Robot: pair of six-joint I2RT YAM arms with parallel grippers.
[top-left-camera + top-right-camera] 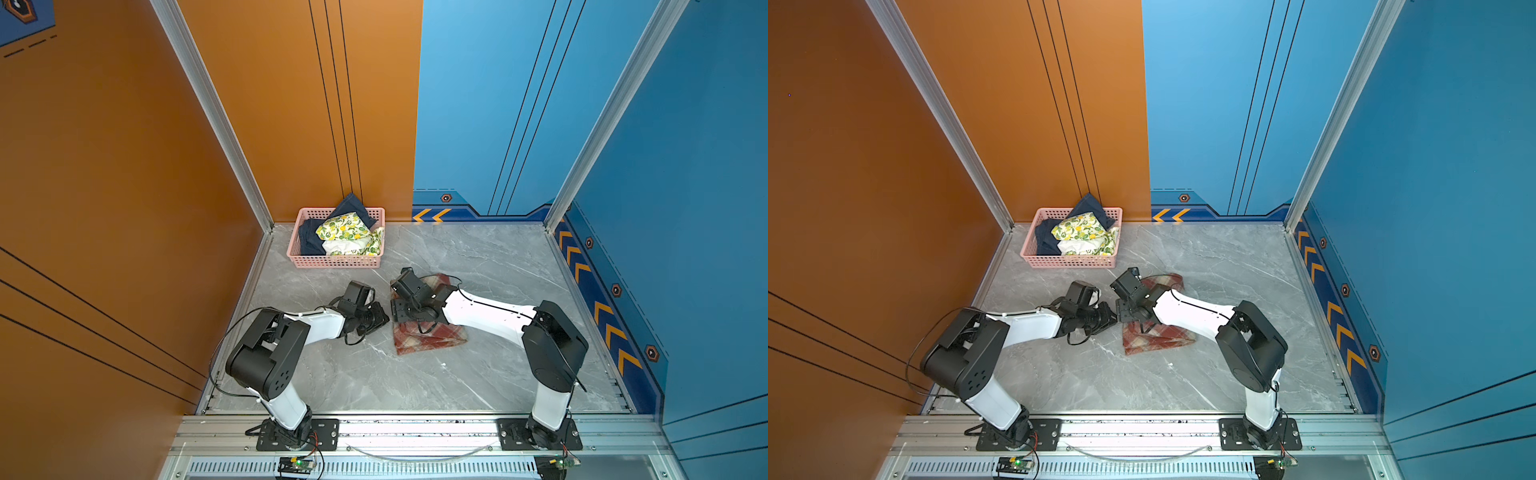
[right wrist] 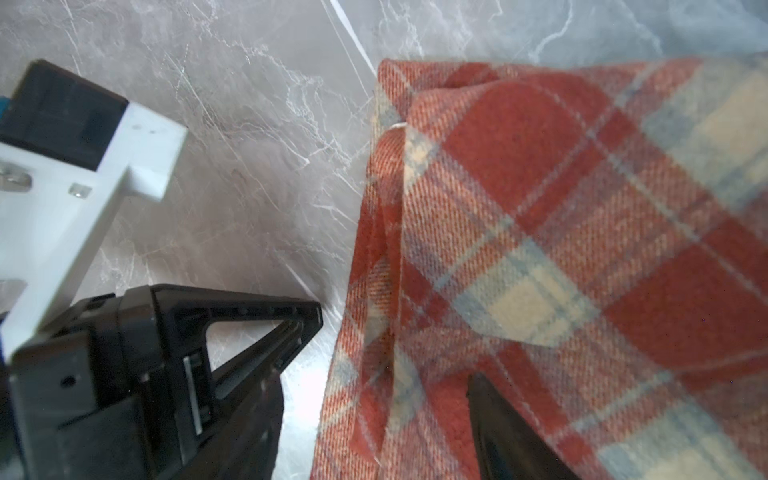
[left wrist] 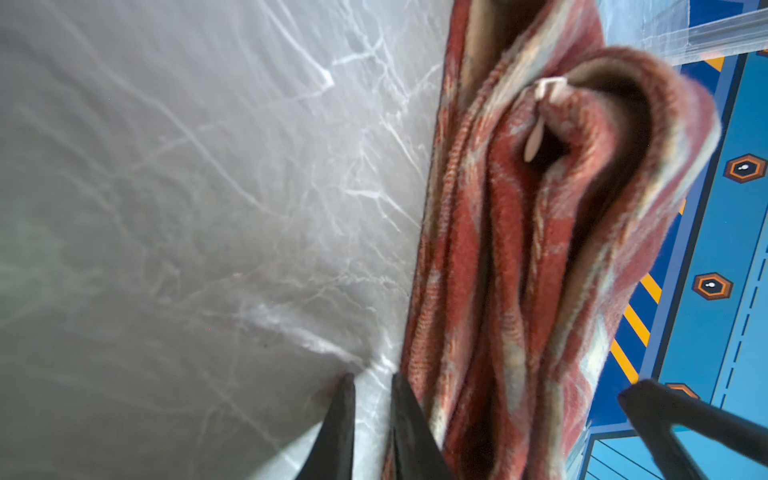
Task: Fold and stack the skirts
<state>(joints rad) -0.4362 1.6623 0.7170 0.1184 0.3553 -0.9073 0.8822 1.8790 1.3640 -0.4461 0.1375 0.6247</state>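
My left gripper [image 3: 371,378], jaws slightly parted around nothing, sits just beside the folded plaid skirt [image 1: 430,337] on the table [image 1: 478,374]. My right gripper [image 1: 402,311] is over that skirt; its jaws stand part open. The lemon-print skirt [image 1: 343,232] and denim skirt [image 1: 309,242] lie in the pink basket [image 1: 332,262].

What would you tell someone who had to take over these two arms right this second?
Left gripper: jaws barely parted, empty, beside the edge of the plaid skirt.
Right gripper: looks open, low over that skirt, pinching nothing.
Plaid skirt: folded in layers on the table.
Lemon-print skirt and denim skirt: crumpled in the pink basket, back left.
Done: the plaid fold, it seems.
Left: fetch, fold and stack the other two on it.
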